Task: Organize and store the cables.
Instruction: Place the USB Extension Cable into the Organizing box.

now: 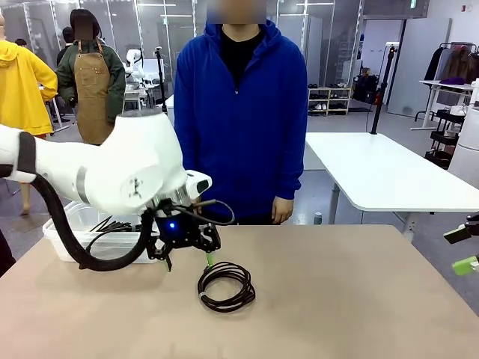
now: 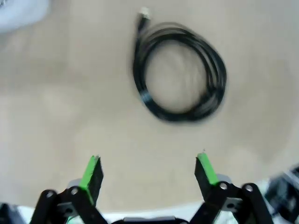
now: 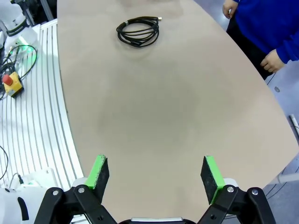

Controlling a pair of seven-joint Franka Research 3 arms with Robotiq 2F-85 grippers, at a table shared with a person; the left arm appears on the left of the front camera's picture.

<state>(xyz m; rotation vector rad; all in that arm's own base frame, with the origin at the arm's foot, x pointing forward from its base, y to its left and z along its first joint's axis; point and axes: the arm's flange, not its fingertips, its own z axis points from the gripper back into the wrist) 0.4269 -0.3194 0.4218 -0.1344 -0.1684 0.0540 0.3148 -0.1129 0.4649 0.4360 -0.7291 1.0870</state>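
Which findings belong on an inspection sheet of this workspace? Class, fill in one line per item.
Surface: tan table, mostly bare.
Job's things: one coiled black cable lying flat on the table; more cables in the clear plastic bin at the table's left edge.
Clutter: nothing seen.
Grippers: left gripper open, above the table near the coil, holding nothing; right gripper open, holding nothing.
Cables: coil's small connector sticks out, free.
Surroundings: person in a blue hoodie standing at the far side.

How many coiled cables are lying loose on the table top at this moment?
1. A single black coiled cable lies on the table just below the open left gripper. Dark cords also show in the clear bin at left; more may be hidden there.
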